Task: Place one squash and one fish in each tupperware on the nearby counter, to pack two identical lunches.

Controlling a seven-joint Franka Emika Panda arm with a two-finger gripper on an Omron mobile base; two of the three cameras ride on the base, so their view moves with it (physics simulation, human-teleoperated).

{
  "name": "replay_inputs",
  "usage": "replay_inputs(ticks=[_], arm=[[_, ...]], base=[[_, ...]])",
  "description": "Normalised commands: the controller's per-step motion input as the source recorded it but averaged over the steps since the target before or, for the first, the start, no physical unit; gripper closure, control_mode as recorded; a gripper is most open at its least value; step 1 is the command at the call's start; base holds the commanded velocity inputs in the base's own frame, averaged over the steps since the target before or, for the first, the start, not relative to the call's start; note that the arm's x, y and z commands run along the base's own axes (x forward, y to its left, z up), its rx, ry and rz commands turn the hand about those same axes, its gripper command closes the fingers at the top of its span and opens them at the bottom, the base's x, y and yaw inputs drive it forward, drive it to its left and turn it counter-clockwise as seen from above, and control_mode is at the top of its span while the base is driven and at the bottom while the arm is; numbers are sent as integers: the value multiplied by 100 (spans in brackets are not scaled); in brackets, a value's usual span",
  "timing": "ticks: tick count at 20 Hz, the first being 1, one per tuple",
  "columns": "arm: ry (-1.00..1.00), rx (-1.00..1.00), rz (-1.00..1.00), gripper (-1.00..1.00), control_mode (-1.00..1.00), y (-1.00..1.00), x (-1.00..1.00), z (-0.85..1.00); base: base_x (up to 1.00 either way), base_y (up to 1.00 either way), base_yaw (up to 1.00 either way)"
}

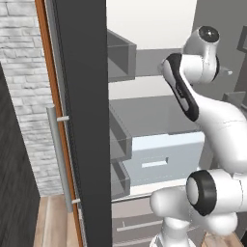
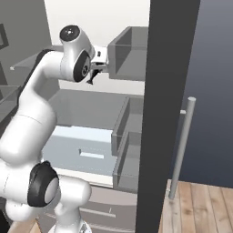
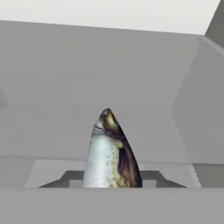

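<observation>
Up close, fish [image 3: 110, 153] (silvery belly), dark-brown back

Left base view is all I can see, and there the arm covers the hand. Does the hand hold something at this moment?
Observer: Yes. In the hand view a fish, with a pale belly and a dark brown back, sits between the fingertips, its nose pointing away from the camera.
Operator: And where is the hand?
Observer: In the right base view the hand is high up, just left of the top grey bin on the dark door, and the fish hangs below it.
</observation>
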Motion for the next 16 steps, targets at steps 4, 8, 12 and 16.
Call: replay_inputs(ticks=[4, 8, 12, 16], arm=[[-5, -3, 0, 100, -100, 10, -100, 0], [-2, -3, 0, 100, -100, 2, -100, 0], [-6, -3, 0, 100, -100, 1, -100, 0], [-17, -2, 0, 100, -100, 0, -100, 5]], base=[[0, 0, 0], [0, 0, 0], [0, 0, 0], [0, 0, 0]])
